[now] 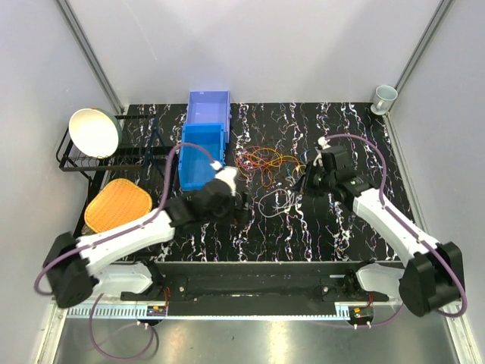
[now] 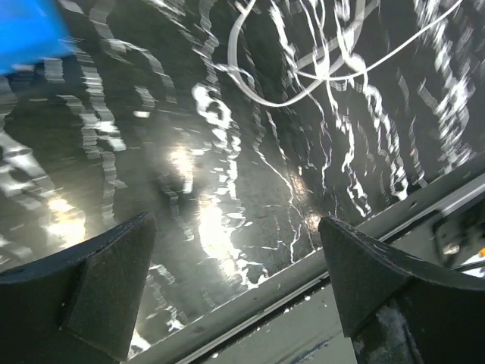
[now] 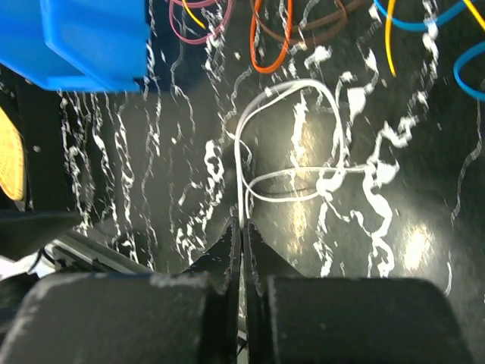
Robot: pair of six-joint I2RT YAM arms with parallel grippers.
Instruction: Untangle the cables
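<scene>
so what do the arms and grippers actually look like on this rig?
The left arm and right arm have white links with black joints and bases, each trailed by a thin purple hose. The left gripper and right gripper have matte black, wedge-shaped fingers. No markings legible.

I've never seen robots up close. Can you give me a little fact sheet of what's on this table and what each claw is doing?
Surface: black marbled table
Loose cable: thin white cable, lying in loops
Bunch: tangle of orange, red, yellow, blue and brown thin cables, farther back
Left gripper: open, holding nothing
Right gripper: shut on the white cable
Also there: blue plastic bin; white bowl in black wire rack
</scene>
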